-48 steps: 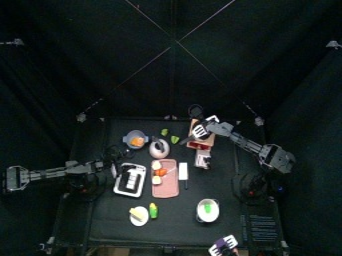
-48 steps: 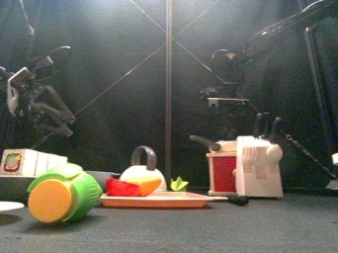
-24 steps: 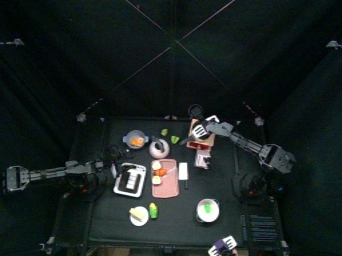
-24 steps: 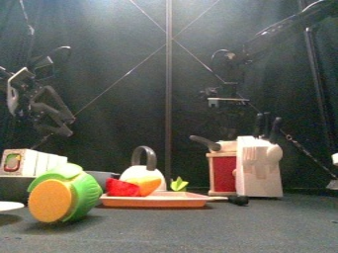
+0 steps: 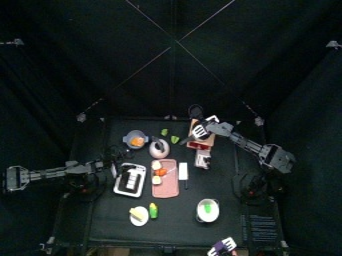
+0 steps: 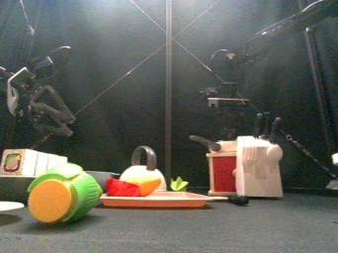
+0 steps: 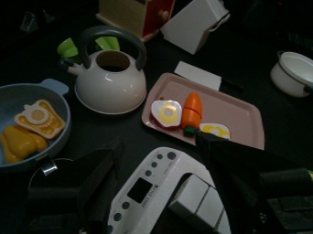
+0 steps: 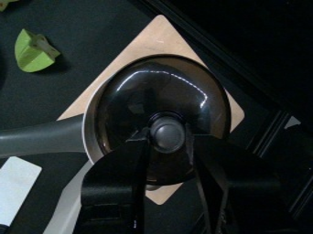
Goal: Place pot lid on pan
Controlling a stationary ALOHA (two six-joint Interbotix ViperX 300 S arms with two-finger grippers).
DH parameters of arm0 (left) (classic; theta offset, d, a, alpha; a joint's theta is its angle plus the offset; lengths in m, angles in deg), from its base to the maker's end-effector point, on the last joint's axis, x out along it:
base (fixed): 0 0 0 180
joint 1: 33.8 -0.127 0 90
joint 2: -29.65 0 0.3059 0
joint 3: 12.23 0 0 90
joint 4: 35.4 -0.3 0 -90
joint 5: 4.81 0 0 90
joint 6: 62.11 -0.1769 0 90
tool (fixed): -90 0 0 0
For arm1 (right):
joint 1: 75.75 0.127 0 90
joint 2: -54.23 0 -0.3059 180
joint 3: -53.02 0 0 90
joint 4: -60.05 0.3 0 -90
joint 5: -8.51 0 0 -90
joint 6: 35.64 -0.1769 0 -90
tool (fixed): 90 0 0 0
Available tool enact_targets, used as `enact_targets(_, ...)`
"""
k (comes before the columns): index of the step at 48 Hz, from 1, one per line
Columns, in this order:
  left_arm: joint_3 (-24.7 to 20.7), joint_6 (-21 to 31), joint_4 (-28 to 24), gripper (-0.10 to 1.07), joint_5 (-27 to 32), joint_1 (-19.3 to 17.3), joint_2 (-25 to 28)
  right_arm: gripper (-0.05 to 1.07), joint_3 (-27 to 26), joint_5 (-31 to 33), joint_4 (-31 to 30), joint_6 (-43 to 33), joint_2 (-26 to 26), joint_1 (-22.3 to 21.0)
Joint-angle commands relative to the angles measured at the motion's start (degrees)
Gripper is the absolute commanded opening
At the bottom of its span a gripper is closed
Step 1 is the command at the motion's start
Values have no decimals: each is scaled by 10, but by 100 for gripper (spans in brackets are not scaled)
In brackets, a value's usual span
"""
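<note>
Black table (image 5: 100, 205): blue bowl (image 7: 31, 123) holds yellow pieces; pink tray (image 7: 244, 128) holds carrot (image 7: 192, 108).

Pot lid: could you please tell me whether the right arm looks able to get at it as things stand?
Probably yes: the right claw hangs directly above the pot lid, jaws closed on its knob.

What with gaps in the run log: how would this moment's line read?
lid: on pan | right gripper: part shut, gripping lid knob | left gripper: open, idle
</note>
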Motion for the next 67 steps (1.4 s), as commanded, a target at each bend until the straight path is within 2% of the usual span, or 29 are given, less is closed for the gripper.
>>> enact_targets(1,-7,-1,2,96,-4,-2,1,59,-11,2,-2,-1,17,1)
enact_targets(22,-6,-1,2,96,-4,-2,1,59,-9,2,-1,-1,25,15)
enact_targets(52,-5,-1,2,96,-4,-3,1,61,0,2,0,-2,24,13)
enact_targets(67,-5,-1,2,96,-4,-4,1,71,-2,2,0,-3,25,12)
